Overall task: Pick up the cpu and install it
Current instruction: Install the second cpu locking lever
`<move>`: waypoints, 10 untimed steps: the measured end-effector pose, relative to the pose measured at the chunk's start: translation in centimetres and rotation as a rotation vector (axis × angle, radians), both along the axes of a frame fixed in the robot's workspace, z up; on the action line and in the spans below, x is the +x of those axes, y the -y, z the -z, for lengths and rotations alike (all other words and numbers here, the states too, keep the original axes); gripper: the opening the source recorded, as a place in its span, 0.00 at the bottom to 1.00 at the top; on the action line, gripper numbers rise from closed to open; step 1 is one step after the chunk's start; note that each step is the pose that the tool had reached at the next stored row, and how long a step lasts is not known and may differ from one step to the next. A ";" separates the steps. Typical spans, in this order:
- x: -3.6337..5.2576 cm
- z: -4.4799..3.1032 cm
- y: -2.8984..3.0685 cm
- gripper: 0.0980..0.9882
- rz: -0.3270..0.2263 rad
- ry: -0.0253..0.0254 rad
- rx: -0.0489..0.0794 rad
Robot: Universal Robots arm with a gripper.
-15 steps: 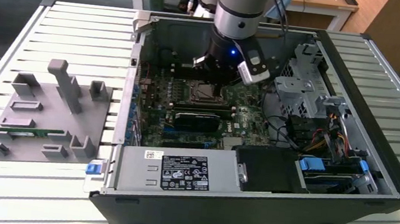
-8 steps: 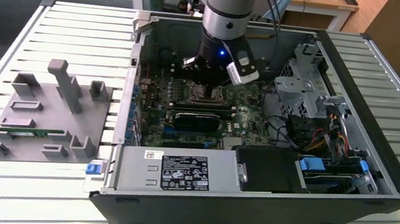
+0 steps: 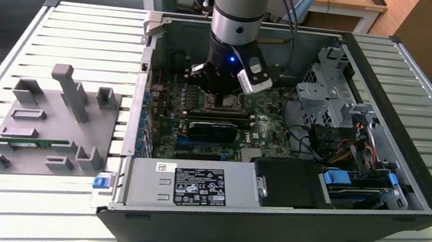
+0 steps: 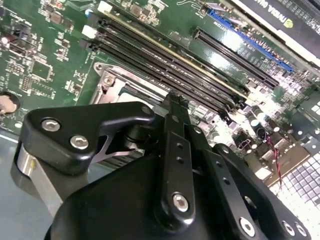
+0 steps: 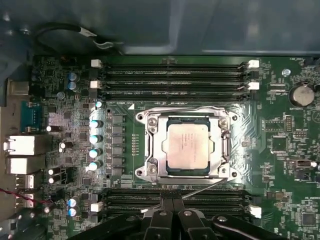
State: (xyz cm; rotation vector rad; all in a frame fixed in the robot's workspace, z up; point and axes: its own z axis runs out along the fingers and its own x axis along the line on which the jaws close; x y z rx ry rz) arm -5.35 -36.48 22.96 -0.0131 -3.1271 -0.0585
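Gripper (image 5: 172, 212) fingers are pressing together, holding nothing, hovering above the cpu (image 5: 187, 145) sitting in its socket (image 5: 150, 145)

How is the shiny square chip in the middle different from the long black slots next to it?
The shiny silver square cpu is flat and square; the long black memory slots are thin and stretched out. The cpu sits inside a silver metal frame; the slots have white clips at their ends. The cpu fills its socket; one slot holds a memory module, the others look empty. Both sit on the green motherboard.
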 end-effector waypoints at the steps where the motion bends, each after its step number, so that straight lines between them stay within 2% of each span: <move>1: -0.05 0.16 0.01 0.01 0.000 -0.0002 0.000; 6: -0.10 1.00 0.05 0.01 0.000 -0.0033 0.001; 7: -0.11 1.05 0.16 0.01 0.000 -0.0035 0.006; 10: -0.13 1.10 0.65 0.01 0.000 -0.0034 0.040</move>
